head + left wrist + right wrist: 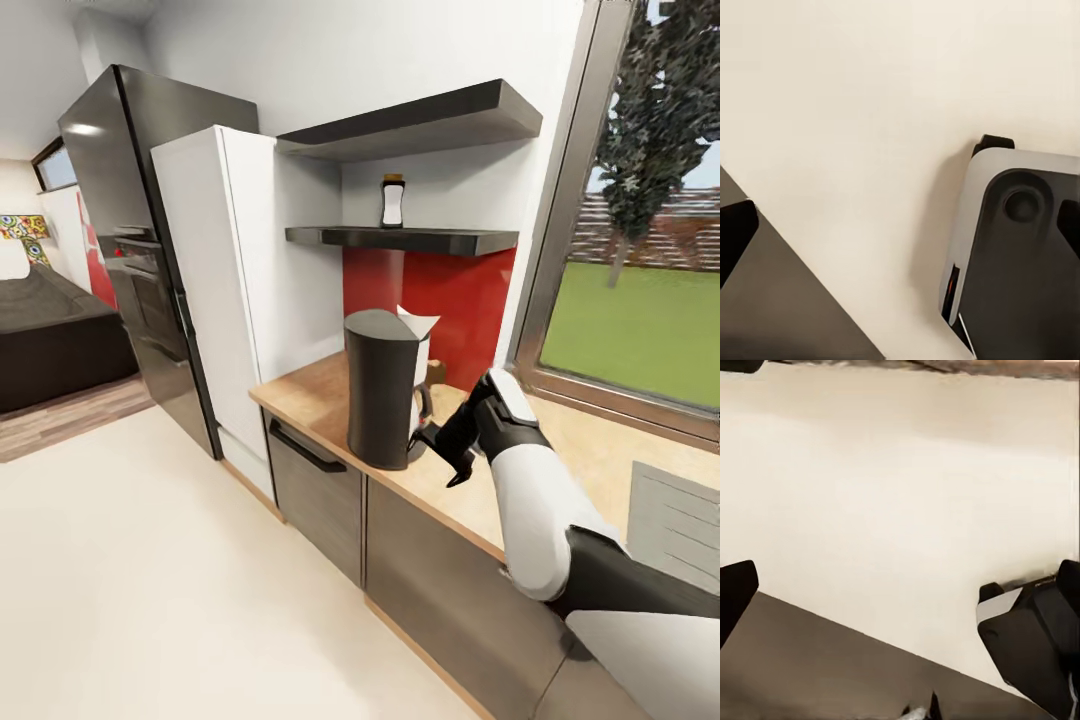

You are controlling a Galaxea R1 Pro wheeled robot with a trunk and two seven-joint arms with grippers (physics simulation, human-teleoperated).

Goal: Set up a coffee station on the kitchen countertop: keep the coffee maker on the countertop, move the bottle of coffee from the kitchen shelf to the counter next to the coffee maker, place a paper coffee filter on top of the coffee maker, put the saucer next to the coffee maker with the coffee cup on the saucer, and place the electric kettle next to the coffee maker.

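Progress is judged partial. On the bench, the coffee maker is seen standing near the front edge, with a white paper filter poking up from its top, so that step appears done. Behind the appliance a small rounded object is glimpsed, too hidden to be identified. The bottle of coffee is still found on the lower dark shelf above, upright, well apart from the bench, so its transfer is left to do. Saucer, cup and kettle placements cannot be confirmed from these views.

In the head view the right claw is held just beside the coffee maker's base, over the bench, its dark fingers spread apart with nothing between them. In the left wrist view the left claw's fingertips are seen at opposite edges, apart and empty, above pale floor and part of the robot's base.

A white label is visible on the bottle, but no writing can be read.
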